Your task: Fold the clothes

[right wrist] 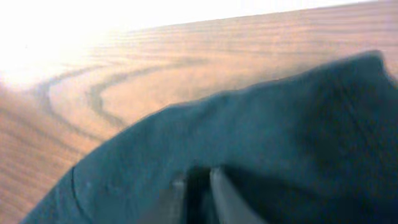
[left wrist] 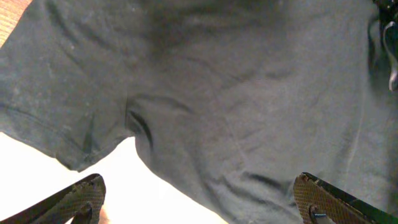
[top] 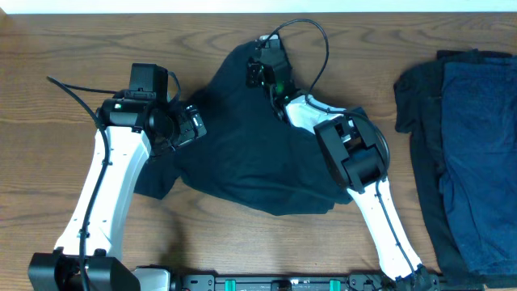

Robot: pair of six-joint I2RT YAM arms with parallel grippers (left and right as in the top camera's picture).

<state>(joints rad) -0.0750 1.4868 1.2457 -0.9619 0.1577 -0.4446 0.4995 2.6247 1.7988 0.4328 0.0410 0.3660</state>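
The T-shirt (top: 258, 153) lies rumpled mid-table (top: 73, 48), not yet spread flat for folding. The left gripper (top: 192, 125) hovers wide open at its left edge. The right gripper (top: 260, 69) is at the far edge, jaws nearly together; I cannot tell whether it grips. Next, probably pinch both edges and pull the cloth smooth.

left gripper (left wrist: 200, 202) spread wide at the black garment's (top: 242, 153) left edge. right gripper (top: 263, 71) at its far edge, fingers (right wrist: 225, 198) nearly together.

Right wrist view's blurry, can't tell if the right gripper (right wrist: 198, 190) is pinching the shirt (right wrist: 280, 143); clothes pile (top: 472, 162) runs off overhead's right edge.
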